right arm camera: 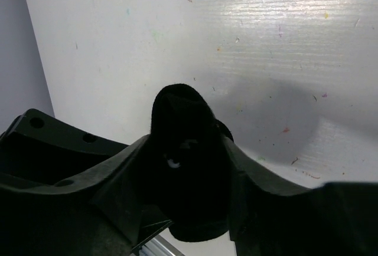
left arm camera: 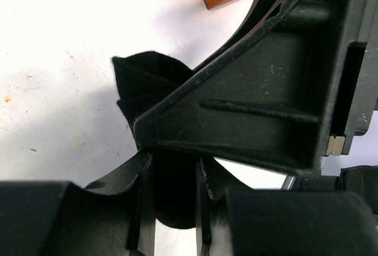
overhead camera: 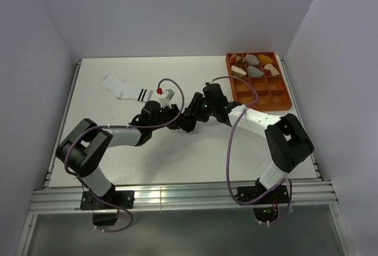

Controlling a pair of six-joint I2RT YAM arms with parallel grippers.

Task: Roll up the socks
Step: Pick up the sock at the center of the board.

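Left of the orange tray (overhead camera: 284, 82), the black sock (right arm camera: 177, 108) is held by both arms: the left gripper (left arm camera: 172, 167) pinches it narrowly and the right gripper (right arm camera: 186, 150) clasps its rolled end. I think uneven pulling may undo the roll; the white sock (overhead camera: 124, 89) lies further left

Orange tray (overhead camera: 260, 98) at far right of table (overhead camera: 177, 150) holds roughly 6 rolled bundles (overhead camera: 255, 71).
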